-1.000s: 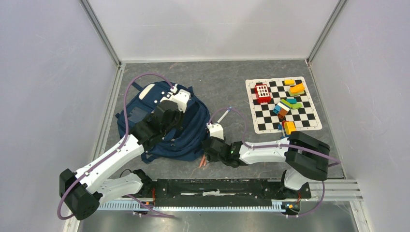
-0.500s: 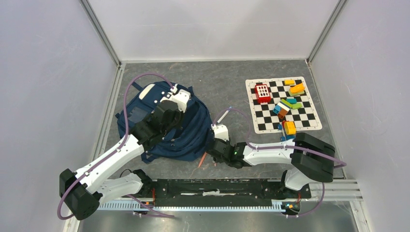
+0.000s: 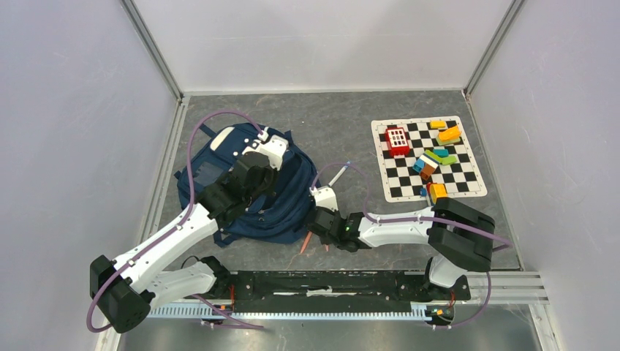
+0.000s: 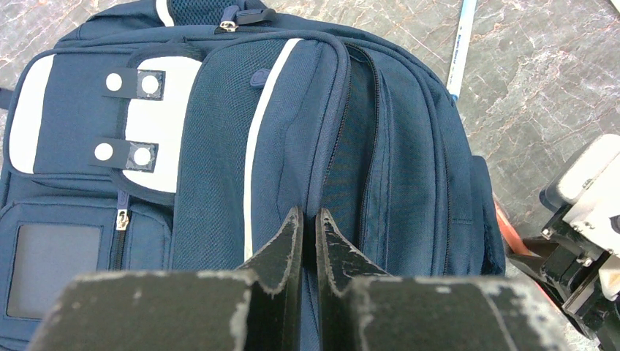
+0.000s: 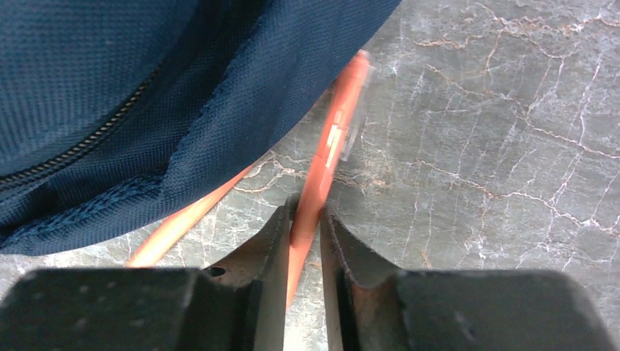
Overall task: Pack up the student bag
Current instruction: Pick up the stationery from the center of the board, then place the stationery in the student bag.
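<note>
**Top view:** the left gripper (image 3: 252, 175) bears on the student bag (image 3: 285, 205) beneath it. The right gripper (image 3: 314, 228) sits just off the bag's corner.

**Left wrist:** the jaws pinch the bag's open edge.

**Right wrist:** the jaws squeeze an orange pen (image 5: 322, 168). As far as can be seen, nothing is packed yet. The right jaws have narrowed since a second ago.
</note>
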`<action>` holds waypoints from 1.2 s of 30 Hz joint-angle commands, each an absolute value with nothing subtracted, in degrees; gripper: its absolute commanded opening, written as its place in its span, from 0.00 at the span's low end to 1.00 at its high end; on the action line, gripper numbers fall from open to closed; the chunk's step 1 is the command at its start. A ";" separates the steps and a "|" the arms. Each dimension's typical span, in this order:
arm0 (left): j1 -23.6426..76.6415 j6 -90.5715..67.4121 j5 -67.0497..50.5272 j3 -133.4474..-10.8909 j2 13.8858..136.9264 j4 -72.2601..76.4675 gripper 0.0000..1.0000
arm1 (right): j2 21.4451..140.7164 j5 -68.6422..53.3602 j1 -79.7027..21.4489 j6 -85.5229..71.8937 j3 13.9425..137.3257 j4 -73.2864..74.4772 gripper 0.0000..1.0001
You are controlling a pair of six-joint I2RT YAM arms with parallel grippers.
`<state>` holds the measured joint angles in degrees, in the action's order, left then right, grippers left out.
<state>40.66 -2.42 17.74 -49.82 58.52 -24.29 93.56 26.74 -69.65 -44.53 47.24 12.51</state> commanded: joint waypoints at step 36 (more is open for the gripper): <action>41.39 -3.51 18.13 -50.89 57.04 -21.62 0.06 | 97.49 16.44 -62.43 -34.89 75.49 18.55 0.00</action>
